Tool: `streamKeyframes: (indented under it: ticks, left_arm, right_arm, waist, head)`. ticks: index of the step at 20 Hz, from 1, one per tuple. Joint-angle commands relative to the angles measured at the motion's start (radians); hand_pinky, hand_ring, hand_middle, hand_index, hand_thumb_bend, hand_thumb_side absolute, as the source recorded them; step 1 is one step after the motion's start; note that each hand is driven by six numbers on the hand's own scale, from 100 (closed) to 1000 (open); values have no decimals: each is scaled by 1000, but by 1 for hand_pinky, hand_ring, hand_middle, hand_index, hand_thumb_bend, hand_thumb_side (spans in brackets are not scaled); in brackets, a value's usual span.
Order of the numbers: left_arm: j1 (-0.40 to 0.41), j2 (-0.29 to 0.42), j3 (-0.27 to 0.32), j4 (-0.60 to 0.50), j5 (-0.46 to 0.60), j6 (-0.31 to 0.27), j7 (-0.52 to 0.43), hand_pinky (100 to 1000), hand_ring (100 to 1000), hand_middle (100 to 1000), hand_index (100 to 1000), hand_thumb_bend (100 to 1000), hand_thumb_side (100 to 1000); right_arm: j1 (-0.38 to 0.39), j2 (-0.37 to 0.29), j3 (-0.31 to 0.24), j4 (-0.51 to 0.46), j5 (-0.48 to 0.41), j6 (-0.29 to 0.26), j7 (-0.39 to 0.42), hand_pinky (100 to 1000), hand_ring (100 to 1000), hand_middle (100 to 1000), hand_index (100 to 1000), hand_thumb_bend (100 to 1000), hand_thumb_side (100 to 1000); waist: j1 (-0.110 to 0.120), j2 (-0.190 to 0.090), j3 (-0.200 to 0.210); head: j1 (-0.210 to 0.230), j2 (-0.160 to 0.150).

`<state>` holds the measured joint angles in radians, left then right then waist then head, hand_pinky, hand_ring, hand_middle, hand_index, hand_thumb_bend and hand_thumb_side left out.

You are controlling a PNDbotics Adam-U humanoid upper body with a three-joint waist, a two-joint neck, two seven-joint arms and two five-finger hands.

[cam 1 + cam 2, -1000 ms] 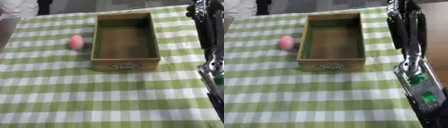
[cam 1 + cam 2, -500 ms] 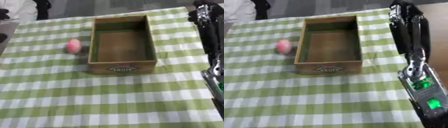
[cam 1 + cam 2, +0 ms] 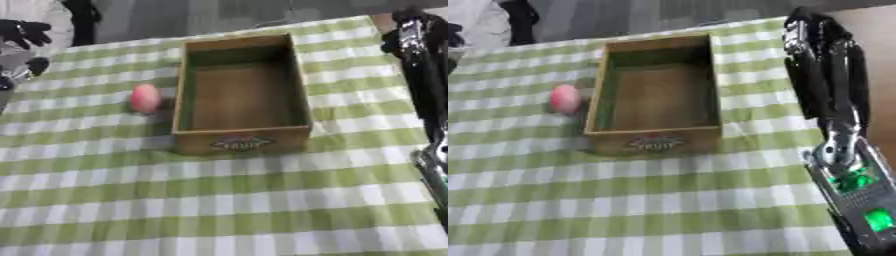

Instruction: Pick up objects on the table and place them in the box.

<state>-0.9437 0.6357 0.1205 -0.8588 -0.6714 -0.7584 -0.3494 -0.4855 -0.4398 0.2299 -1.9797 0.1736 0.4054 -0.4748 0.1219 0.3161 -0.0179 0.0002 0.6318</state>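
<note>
A wooden box [image 3: 241, 141] stands open-topped in the middle of the green-checked cloth, and nothing shows inside it. A pink rounded object [image 3: 144, 98] lies on the cloth just off the box's left wall. My right hand [image 3: 824, 65] hangs above the cloth to the right of the box, fingers straight and pointing away, holding nothing. Its silver wrist and forearm with green lights [image 3: 859, 200] run down to the lower right corner. My left hand [image 3: 22, 32] shows at the upper left edge, well away from the pink object.
The checked cloth [image 3: 219, 210] stretches wide in front of the box. Bare brown tabletop [image 3: 872, 30] shows past the cloth's right edge. The table's far edge runs just behind the box.
The whole picture has shifted a little, so the camera moved. My left hand has come into view at the upper left. The right arm stays about where it was.
</note>
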Motion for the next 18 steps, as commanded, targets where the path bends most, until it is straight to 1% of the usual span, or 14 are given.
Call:
streamKeyframes:
  ticks: [1,3,4,6,8,11,15,18]
  left_arm:
    - [-31,5,18,22,-7,-149,-176,687,750,743,964,325,955]
    - [-40,-3,20,34,-24,-149,-187,693,754,740,955,355,959]
    - [-45,-6,21,38,-37,-149,-187,696,754,733,936,366,960]
    - [-54,-10,24,43,-74,-149,-176,701,753,726,918,392,963]
    - [-64,-14,27,51,-123,-149,-150,707,754,720,920,412,961]
    - [-82,-20,28,71,-214,-149,-104,724,768,732,937,461,921]
    - [-108,-30,17,103,-371,-149,-65,749,795,758,984,515,850]
    - [-122,-43,5,128,-468,-149,-41,780,822,781,1000,563,837]
  right_arm:
    - [-20,-13,-1,-20,3,-6,6,762,665,602,798,100,963]
    - [-22,-13,-2,-20,4,-7,8,762,665,602,799,100,962]
    - [-22,-14,-1,-20,3,-7,8,762,665,601,799,100,961]
    - [-23,-15,0,-20,1,-8,9,762,665,601,799,100,960]
    - [-25,-17,1,-20,0,-9,10,762,665,601,799,100,960]
    - [-29,-20,3,-20,-1,-9,12,762,664,599,799,100,959]
    - [-33,-24,7,-20,-3,-9,14,763,662,598,799,100,958]
    - [-35,-25,9,-20,-4,-10,15,763,660,596,799,100,956]
  waist:
    - [-2,-17,-5]
    - [-1,-15,-12]
    - [0,-13,-16]
    - [3,-10,-21]
    - [6,-8,-26]
    - [9,-3,-31]
    - [14,4,-39]
    - [19,9,-46]
  head:
    - [12,-19]
    - [15,-24]
    - [16,-25]
    - [16,-25]
    - [16,-26]
    - [18,-26]
    - [22,-26]
    - [26,-28]
